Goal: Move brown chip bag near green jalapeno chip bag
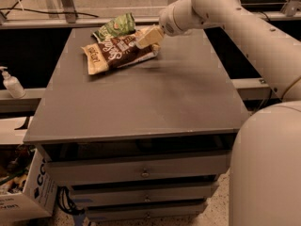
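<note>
Brown chip bag (117, 52), gripper (150, 37) at its edge

Brown chip bag (120, 51): dark brown middle panel with white script lettering and cream-yellow ends. Green jalapeno chip bag (115, 26): glossy green with paler markings. Hand (149, 37), at the brown bag's right end on the far part of the bench (141, 98): cream. Arm (244, 27): off-white, with a row of small dark dots. Bench: plain matte grey top, grey drawer fronts. Box (33, 192), lower left: white with dark lettering.
</note>
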Tool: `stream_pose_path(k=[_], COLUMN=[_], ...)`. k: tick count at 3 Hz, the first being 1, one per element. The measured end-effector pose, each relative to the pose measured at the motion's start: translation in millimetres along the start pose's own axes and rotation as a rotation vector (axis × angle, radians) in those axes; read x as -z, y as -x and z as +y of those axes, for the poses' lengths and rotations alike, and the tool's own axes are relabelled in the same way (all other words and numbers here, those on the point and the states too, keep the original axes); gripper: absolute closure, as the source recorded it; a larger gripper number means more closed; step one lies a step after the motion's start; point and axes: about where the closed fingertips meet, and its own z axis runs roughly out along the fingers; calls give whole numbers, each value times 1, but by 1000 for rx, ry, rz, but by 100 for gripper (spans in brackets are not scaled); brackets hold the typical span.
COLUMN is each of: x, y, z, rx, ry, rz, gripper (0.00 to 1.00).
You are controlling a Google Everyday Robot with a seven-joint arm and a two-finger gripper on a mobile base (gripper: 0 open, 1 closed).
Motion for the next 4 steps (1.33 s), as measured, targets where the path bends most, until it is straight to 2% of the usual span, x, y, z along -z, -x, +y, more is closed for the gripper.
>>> stream_pose_path(k=[2,3,4], x=[33,68,128], y=[-3,-14,-58], z=[21,40,70], rx=[14,4,-55], ry=[15,15,14], rz=[-57,-92,-119], gripper=[0,0,0])
